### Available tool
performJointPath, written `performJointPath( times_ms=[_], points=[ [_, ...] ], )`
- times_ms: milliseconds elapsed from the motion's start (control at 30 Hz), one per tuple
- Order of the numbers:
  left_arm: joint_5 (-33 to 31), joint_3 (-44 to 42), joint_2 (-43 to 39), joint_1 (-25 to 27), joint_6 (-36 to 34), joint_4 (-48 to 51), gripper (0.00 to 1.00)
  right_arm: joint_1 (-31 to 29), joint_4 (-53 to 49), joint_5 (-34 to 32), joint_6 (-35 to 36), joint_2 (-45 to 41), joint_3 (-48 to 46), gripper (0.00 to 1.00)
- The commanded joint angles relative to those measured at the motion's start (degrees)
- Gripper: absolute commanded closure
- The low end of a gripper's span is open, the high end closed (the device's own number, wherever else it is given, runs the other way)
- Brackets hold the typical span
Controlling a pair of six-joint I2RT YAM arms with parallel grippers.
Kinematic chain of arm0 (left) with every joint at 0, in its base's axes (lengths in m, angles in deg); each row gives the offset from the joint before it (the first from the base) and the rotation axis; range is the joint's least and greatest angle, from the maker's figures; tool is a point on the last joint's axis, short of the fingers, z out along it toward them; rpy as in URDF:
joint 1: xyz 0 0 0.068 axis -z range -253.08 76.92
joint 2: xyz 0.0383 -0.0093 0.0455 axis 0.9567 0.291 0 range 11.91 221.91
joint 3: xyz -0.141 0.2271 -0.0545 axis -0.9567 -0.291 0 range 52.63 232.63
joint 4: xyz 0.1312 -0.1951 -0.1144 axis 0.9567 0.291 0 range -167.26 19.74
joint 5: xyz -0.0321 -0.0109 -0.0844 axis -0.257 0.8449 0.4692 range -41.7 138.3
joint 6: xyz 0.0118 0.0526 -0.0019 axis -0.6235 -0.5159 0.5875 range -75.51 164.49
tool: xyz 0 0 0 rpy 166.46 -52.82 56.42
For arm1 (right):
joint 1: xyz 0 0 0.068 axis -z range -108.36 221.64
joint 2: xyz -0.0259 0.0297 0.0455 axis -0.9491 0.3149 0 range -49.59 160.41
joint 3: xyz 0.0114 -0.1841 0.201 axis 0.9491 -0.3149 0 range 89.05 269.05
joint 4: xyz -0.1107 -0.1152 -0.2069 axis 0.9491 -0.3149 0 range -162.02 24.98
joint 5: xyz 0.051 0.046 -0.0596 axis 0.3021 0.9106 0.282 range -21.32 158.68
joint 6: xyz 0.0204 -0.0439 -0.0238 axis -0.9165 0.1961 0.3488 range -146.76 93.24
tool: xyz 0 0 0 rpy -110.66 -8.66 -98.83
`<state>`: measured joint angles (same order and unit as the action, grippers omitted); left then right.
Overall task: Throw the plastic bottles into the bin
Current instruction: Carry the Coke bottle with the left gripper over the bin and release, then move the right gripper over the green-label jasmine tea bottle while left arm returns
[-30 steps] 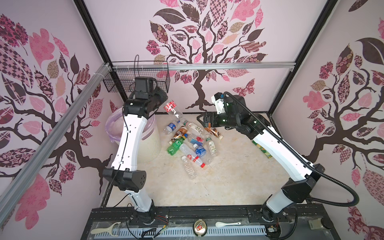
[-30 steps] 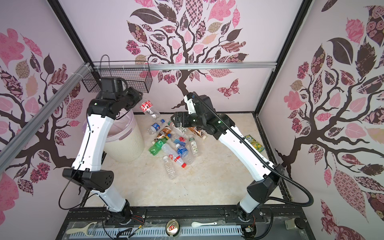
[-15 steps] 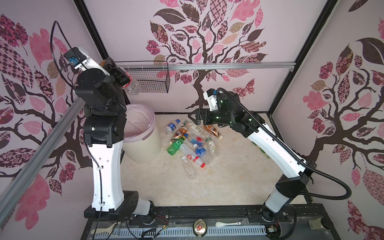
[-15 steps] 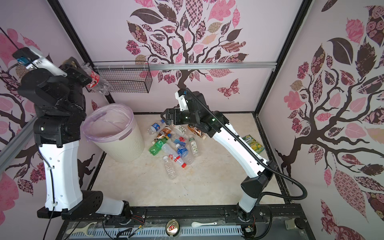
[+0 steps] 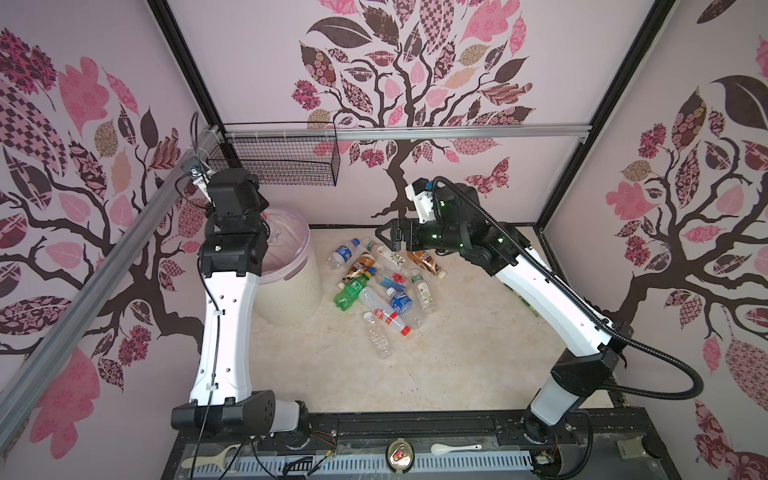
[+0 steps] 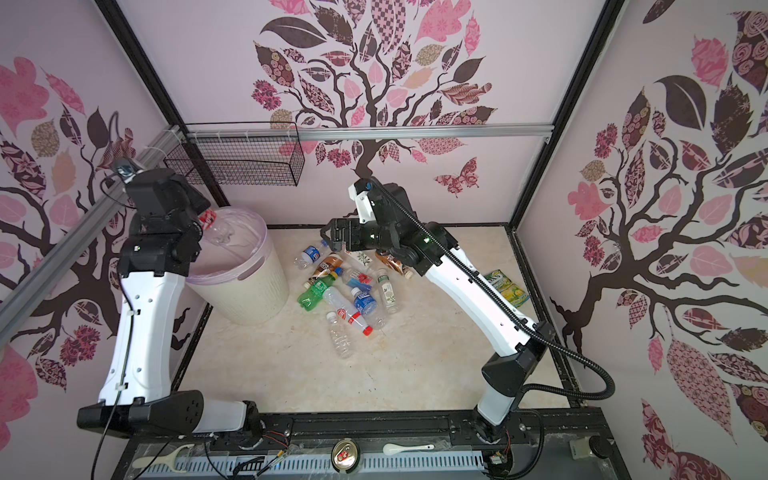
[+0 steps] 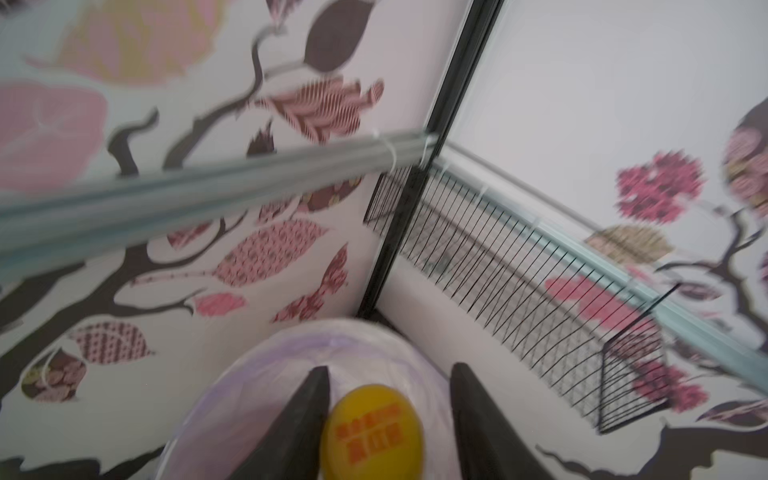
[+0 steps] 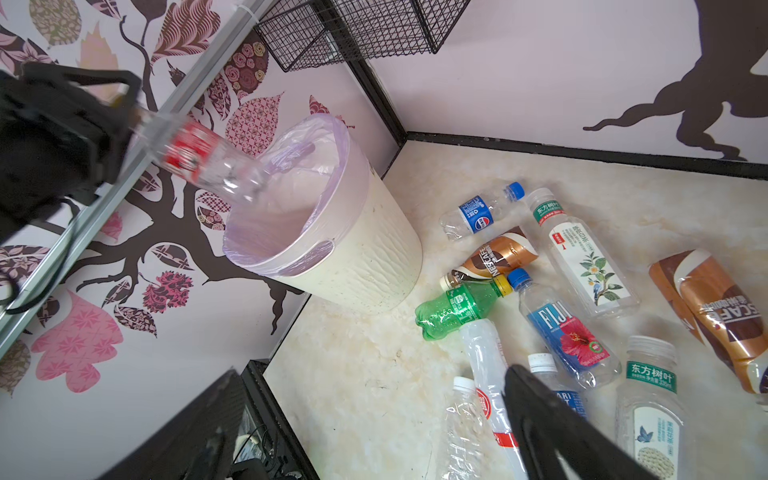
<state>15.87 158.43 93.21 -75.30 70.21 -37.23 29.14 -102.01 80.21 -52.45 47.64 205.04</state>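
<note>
My L arm (image 5: 226,324) stands near upright from the front rail. L wrist (image 5: 232,199) bends fwd at the top, L hand (image 7: 388,368) aimed back & a bit down, fingers (image 7: 307,415) apart. My R arm (image 5: 552,299) stretches diagonally twd back centre. R wrist (image 5: 449,239) is level, R hand (image 5: 386,237) points to my left, jaws spread wide, empty.

**Pink tree-print booth, marbled floor**

Pale pink walls (image 5: 257,54) carry dark tree decals (image 5: 399,83) with patterned pink leaves (and a butterfly (image 5: 490,178)). The floor (image 5: 457,353) is cream and marbled. A black wire basket (image 5: 282,166) hangs from an aluminium rail (image 5: 457,132) across the back wall.
</note>
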Motion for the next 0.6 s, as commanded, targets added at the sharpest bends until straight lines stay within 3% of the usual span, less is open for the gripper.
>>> performJointPath(
  times_ms=[0,167,300,567],
  points=[
    [2.6,6.5,-0.5,0.2,4.4,4.7,0.34,0.1,-1.3,-0.9,0.8,0.5,0.6,0.00],
    [5.6,12.6,1.1,1.4,7.7,9.7,0.20,0.1,-0.3,-0.8,0.0,0.2,-1.5,0.01],
    [5.9,13.4,0.9,7.8,8.6,11.9,0.03,0.2,0.5,-2.1,-0.7,-1.3,-5.1,0.00],
    [8.7,7.8,-0.7,24.1,11.9,13.3,0.02,4.4,1.3,-3.9,-2.7,-7.5,-17.3,0.01]
  ],
)
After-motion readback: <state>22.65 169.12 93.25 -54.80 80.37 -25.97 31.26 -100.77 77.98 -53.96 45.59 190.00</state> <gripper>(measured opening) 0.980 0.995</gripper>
